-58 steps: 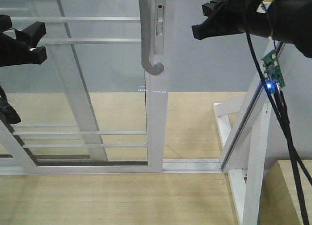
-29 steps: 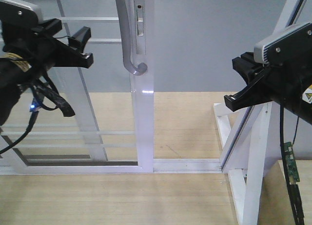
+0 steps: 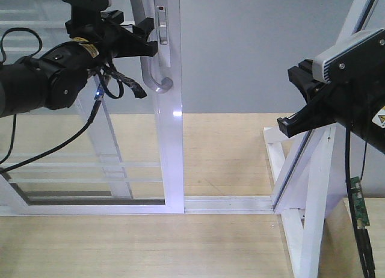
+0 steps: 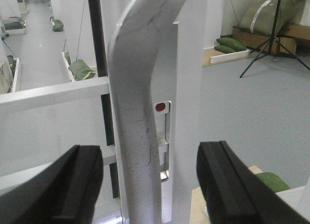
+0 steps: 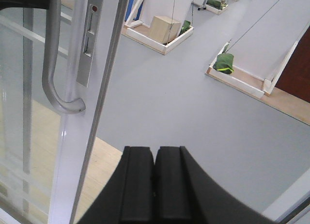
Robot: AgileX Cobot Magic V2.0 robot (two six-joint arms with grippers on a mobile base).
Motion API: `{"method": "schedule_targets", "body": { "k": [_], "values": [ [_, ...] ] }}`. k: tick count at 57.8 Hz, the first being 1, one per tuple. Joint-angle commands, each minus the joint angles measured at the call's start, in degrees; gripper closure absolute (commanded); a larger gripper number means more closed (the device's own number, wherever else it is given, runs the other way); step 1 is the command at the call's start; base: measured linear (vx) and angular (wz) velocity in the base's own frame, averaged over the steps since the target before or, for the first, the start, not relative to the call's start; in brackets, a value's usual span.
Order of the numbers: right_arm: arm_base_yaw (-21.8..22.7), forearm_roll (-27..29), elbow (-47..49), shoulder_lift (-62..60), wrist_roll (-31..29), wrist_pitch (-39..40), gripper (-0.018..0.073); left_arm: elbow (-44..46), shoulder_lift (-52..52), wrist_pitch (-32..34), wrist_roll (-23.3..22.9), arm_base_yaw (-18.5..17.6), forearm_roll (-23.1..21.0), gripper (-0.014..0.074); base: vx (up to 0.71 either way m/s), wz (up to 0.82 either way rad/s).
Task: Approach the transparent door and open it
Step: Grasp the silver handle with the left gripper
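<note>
Black left gripper (image 4: 149,183) gapes, its two fingers (image 4: 72,185) straddling the one grey handle (image 3: 150,61) without clamping it; half a second ago it hung well left of it. Right gripper (image 5: 155,183) is pinched on nothing, well right, beside a white stand (image 3: 313,188). Door (image 3: 169,157) stands left of centre on its track (image 3: 228,203).

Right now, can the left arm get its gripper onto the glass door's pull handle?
Probably yes. The left gripper is open and, in the left wrist view, the pull handle of the transparent door stands between its fingers with gaps either side; nothing blocks closing.
</note>
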State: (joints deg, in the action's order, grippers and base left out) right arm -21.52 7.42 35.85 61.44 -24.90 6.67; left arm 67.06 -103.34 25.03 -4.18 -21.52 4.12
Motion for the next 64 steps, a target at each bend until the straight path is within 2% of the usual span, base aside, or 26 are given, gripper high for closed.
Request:
{"method": "schedule_targets", "body": {
  "k": [1, 14, 20, 26, 37, 45, 64],
  "values": [
    [0.19, -0.37, 1.59, -1.32, -1.0, 5.25, 0.0564, 5.54, 0.42, 2.7, -0.84, -0.22, -0.23, 0.0062, 0.0, 0.0],
    [0.19, -0.37, 1.59, -1.32, -3.09, 5.42, 0.0564, 13.79, -4.71, -1.12, -0.84, -0.22, -0.34, 0.0064, 0.0, 0.0],
    [0.19, -0.37, 1.59, -1.32, -4.29, 5.42, 0.0564, 16.09, -5.42, -3.19, -0.84, -0.22, -1.06, 0.0108, 0.0, 0.0],
    [0.19, -0.37, 1.59, -1.32, -4.8, 5.42, 0.0564, 16.25, -5.04, -4.0, -0.78, -0.22, -1.23, 0.0233, 0.0, 0.0],
    [0.19, -0.37, 1.59, -1.27, -5.16, 5.53, 0.0564, 16.25, -2.94, -8.3, -0.22, -0.22, -1.18, 0.0599, 0.0, 0.0],
    [0.19, -0.37, 1.59, -1.12, -5.16, 5.73, 0.0564, 16.25, -1.59, -11.14, 1.69, -0.22, -1.16, 0.0603, 0.0, 0.0],
    [0.19, -0.2, 1.59, -1.12, -5.16, 6.15, 0.0564, 16.25, 0.93, -17.77, 1.69, 2.07, -1.1, 0.0599, 0.0, 0.0]
  ]
}}
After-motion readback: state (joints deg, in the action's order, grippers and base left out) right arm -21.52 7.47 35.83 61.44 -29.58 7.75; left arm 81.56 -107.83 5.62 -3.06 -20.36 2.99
